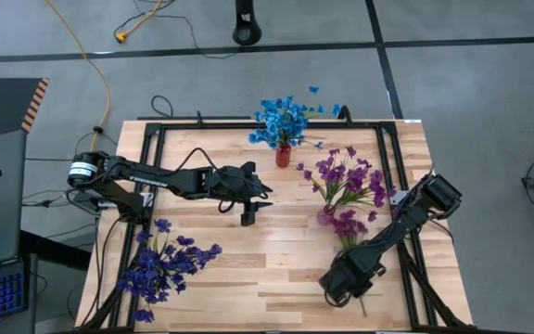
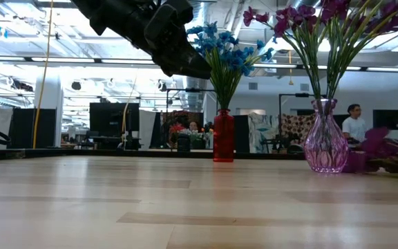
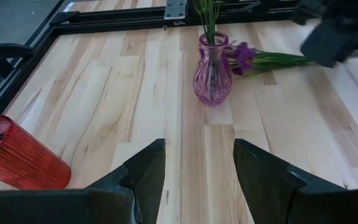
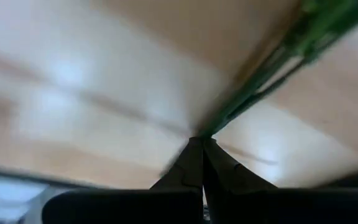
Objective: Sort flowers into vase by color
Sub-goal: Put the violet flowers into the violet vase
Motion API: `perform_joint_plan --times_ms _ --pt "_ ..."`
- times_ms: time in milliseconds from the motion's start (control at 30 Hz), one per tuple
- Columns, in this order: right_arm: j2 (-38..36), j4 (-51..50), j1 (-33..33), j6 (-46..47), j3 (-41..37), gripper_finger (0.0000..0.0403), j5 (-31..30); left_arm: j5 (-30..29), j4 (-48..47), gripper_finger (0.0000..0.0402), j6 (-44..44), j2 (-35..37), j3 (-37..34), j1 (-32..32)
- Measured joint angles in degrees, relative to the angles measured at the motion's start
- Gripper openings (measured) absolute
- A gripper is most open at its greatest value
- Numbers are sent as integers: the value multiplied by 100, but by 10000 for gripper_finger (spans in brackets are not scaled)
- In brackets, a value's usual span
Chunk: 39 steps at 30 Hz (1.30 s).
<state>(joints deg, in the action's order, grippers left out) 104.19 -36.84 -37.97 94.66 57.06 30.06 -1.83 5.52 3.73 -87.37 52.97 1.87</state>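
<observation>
Bright blue flowers (image 1: 283, 119) stand in a red vase (image 1: 283, 156), and magenta-purple flowers (image 1: 349, 178) in a pink glass vase (image 3: 213, 71). A bunch of dark indigo flowers (image 1: 165, 264) lies flat on the table at the near left. One magenta flower bunch (image 3: 253, 59) lies beside the pink vase, its green stems (image 4: 272, 68) running toward my right gripper (image 1: 349, 280), which is shut on them. My left gripper (image 3: 197, 168) hangs open above the table's middle, holding nothing. My right gripper pinches the green stems (image 4: 211, 127) between its two shut fingers, at the fingertips. It comes at them slanting down from above. The stems run away from the fingers toward the blossom end (image 1: 348, 225), which lies by the pink vase's foot.
A black metal frame (image 1: 202, 123) runs along the table's far edge and sides. Bare wood lies between the two arms and along the near edge. People and screens show in the room beyond the table.
</observation>
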Motion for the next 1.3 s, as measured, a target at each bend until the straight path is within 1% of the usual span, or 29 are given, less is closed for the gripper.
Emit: perform_joint_plan --times_ms 200,333,500,733,900,1100,1300 --pt "2 976 63 -70 0 25 -249 0 0 179 -4 0 0 0" --pt "4 1446 110 -70 0 25 -542 -2 0 179 -7 0 0 0" --pt "4 1687 222 -71 0 25 -1082 -2 0 179 0 0 0 0" --pt "-9 1709 430 -92 7 25 -1847 -2 1 179 2 0 0 0" --pt "-8 1870 602 -448 8 26 -2470 -2 0 179 4 0 0 0" --pt "12 2245 858 -1137 -6 26 -3318 -2 2 179 7 0 0 0" --pt "19 2271 1173 -1762 -20 26 -4097 -2 2 179 -25 0 0 0"
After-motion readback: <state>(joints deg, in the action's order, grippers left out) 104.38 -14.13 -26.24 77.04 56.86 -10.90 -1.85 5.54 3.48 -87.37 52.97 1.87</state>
